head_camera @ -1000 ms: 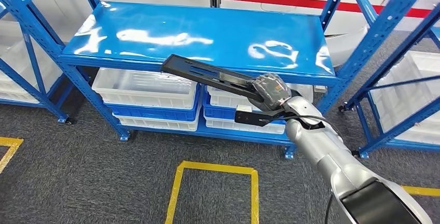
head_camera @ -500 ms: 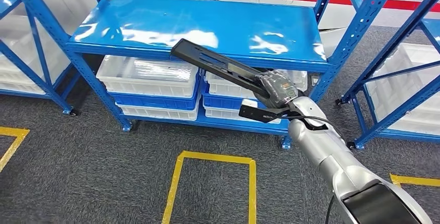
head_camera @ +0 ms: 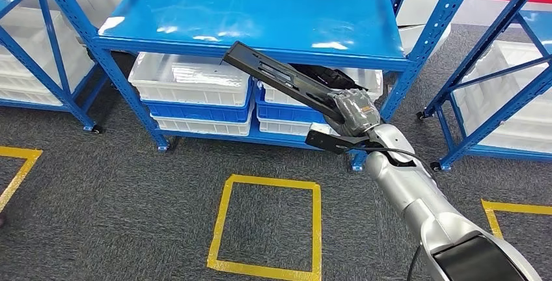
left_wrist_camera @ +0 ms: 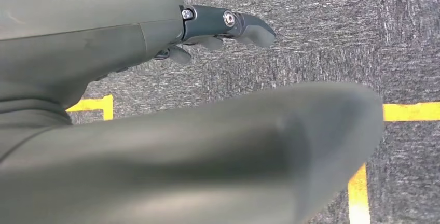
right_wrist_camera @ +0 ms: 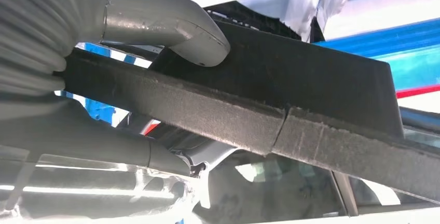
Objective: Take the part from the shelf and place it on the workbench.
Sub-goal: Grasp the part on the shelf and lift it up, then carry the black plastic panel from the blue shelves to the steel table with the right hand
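Nearest me, my left robot hand (left_wrist_camera: 228, 24) hangs at my side over grey carpet with yellow floor tape (left_wrist_camera: 410, 111); only the dark fingertips show past the cover, so I cannot tell whether it is apart or together. Further out, my right robot hand (head_camera: 353, 112) is clamped on one end of the long flat black plastic part (head_camera: 280, 78), thumb (right_wrist_camera: 171, 24) pressed on its upper face. The part sticks out up and to my left, its far end just in front of the blue steel shelf (head_camera: 260, 17), above the white plastic bins (head_camera: 189, 82) on the lower level. No desk is in sight. I'd judge the carry needs a firm hold and a slow turn, since the long free end could clip the shelf uprights (head_camera: 426, 37).
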`<control>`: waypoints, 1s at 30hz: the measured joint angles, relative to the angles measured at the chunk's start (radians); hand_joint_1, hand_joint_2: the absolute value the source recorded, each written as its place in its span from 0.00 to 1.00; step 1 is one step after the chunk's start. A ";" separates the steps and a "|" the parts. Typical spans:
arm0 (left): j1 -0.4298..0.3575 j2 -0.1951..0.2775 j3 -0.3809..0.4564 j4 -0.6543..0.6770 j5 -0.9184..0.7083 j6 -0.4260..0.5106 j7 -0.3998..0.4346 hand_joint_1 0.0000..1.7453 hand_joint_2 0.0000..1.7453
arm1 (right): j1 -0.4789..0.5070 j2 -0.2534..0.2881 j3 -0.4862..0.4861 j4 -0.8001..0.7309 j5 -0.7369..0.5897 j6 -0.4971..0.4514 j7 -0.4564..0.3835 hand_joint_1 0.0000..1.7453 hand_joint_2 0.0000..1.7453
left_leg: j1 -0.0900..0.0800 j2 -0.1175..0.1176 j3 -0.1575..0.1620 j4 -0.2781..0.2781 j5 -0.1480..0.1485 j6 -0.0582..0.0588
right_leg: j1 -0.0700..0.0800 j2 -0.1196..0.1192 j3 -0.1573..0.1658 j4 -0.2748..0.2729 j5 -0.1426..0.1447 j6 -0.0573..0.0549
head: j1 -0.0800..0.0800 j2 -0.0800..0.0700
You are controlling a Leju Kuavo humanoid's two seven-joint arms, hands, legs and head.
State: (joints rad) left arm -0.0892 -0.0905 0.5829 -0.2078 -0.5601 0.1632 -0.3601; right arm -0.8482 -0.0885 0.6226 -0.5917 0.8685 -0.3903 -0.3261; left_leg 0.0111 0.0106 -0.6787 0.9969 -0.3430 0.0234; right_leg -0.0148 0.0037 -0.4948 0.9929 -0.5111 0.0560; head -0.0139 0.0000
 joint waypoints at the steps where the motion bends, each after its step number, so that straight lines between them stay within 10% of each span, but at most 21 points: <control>1: 0.000 0.000 0.000 0.000 -0.001 -0.003 0.000 0.00 0.00 | 0.001 0.000 -0.001 -0.002 0.000 0.000 0.000 1.00 1.00 | -0.001 0.000 -0.003 -0.002 0.010 -0.004 | 0.005 0.002 0.004 -0.013 0.000 -0.007 | -0.002 0.000; 3: 0.001 0.000 0.000 0.000 -0.004 -0.011 0.001 0.00 0.00 | 0.003 0.000 -0.003 -0.002 0.002 -0.001 0.000 1.00 1.00 | 0.002 -0.002 -0.012 -0.001 0.010 -0.013 | -0.004 0.002 -0.011 -0.011 0.016 -0.025 | -0.005 0.000; 6: 0.002 -0.002 0.000 0.000 -0.007 -0.016 0.004 0.00 0.00 | 0.003 0.000 -0.006 -0.004 0.006 -0.003 0.002 1.00 1.00 | 0.007 -0.007 -0.057 0.124 -0.116 -0.025 | -0.012 -0.002 -0.038 -0.012 0.045 -0.058 | -0.008 0.000; 9: 0.000 -0.003 0.000 0.000 -0.009 -0.016 0.008 0.00 0.00 | 0.005 0.001 -0.009 -0.005 0.014 -0.007 0.004 1.00 1.00 | 0.011 -0.010 -0.088 0.310 -0.203 -0.035 | -0.011 -0.003 -0.069 -0.010 0.070 -0.059 | -0.008 0.000; 11: 0.000 -0.003 0.000 0.000 -0.011 -0.016 0.009 0.00 0.00 | 0.007 0.000 -0.011 -0.005 0.019 -0.010 0.005 1.00 1.00 | 0.014 -0.009 -0.032 0.277 -0.168 -0.036 | -0.012 -0.003 -0.086 -0.005 0.082 -0.051 | -0.009 0.000; 15: -0.004 -0.003 0.000 0.000 -0.015 -0.016 0.009 0.00 0.00 | 0.006 0.000 -0.025 -0.011 0.012 -0.017 0.007 1.00 1.00 | 0.013 -0.017 0.129 0.044 -0.138 -0.031 | -0.008 -0.004 -0.112 0.007 0.100 -0.026 | -0.008 0.000; 19: -0.009 -0.005 0.001 -0.001 -0.017 -0.016 0.009 0.00 0.00 | 0.007 0.000 -0.041 -0.015 0.005 -0.018 0.008 1.00 1.00 | 0.005 -0.014 0.119 0.014 -0.123 -0.001 | -0.002 -0.004 -0.137 0.025 0.096 0.002 | -0.007 0.000; 24: -0.014 -0.006 0.001 -0.001 -0.025 -0.016 0.011 0.00 0.00 | 0.011 -0.004 -0.054 -0.018 0.009 -0.022 0.010 1.00 1.00 | -0.002 -0.009 0.061 0.009 -0.072 0.034 | -0.003 -0.004 -0.215 0.301 -0.060 -0.007 | -0.002 0.000; 27: -0.015 -0.008 0.001 -0.001 -0.027 -0.016 0.013 0.00 0.00 | 0.013 -0.006 -0.057 -0.019 0.014 -0.022 0.010 1.00 1.00 | -0.008 -0.009 0.023 0.010 -0.038 0.032 | 0.002 -0.004 -0.125 0.228 -0.004 0.013 | -0.002 0.000; 30: -0.017 -0.011 0.001 -0.001 -0.028 -0.016 0.014 0.00 0.00 | 0.011 -0.004 -0.064 -0.029 0.018 -0.023 0.009 1.00 1.00 | -0.011 -0.009 -0.001 0.007 -0.004 0.020 | 0.014 -0.004 0.008 0.020 -0.004 -0.013 | -0.003 0.000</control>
State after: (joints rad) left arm -0.1064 -0.1019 0.5842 -0.2092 -0.5883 0.1474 -0.3458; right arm -0.8372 -0.0930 0.5583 -0.6206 0.8867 -0.4135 -0.3167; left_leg 0.0004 0.0018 -0.6798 1.0042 -0.3474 0.0436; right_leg -0.0004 0.0001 -0.4871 1.0125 -0.5153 0.0430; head -0.0170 0.0000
